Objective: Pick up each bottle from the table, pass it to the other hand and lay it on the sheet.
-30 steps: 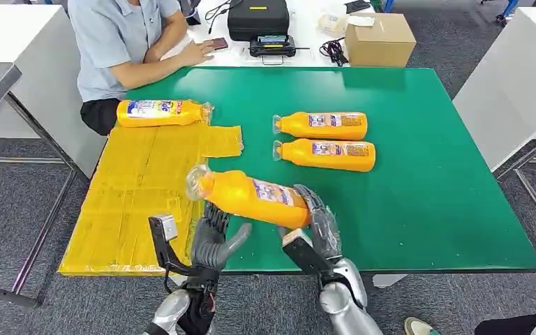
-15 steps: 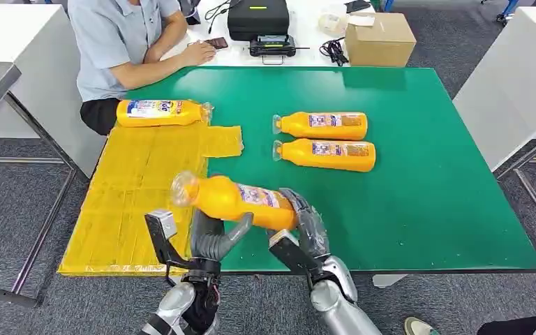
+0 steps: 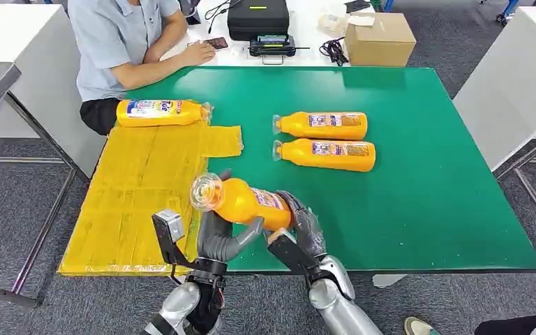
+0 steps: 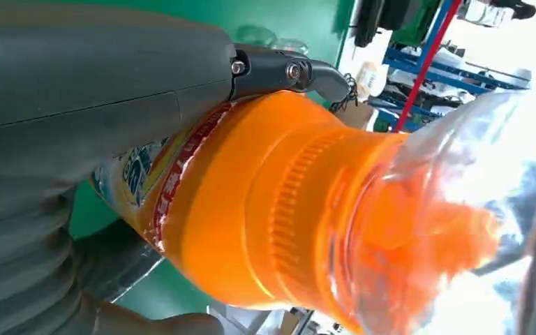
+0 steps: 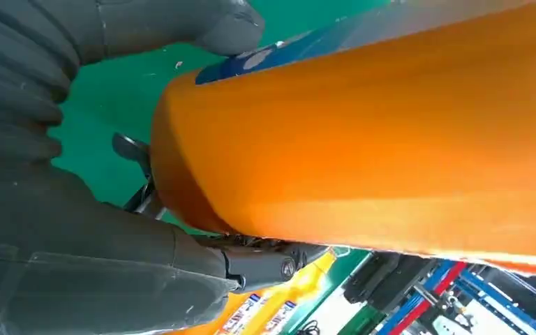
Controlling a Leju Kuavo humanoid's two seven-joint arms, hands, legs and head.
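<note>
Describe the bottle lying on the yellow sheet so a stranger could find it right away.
Start at the green table and find the yellow sheet over its left edge. At the sheet's far end, near the seated person, lies one orange bottle. It alone rests on the sheet; two others lie on bare green, and a fourth is held up by the robot's hands.

Grey carpet floor [image 3: 35, 188] is surrounding the green table [image 3: 426, 174]. Beyond the hands, a white desk [image 3: 307, 49] is carrying a cardboard box [image 3: 380, 38].
</note>
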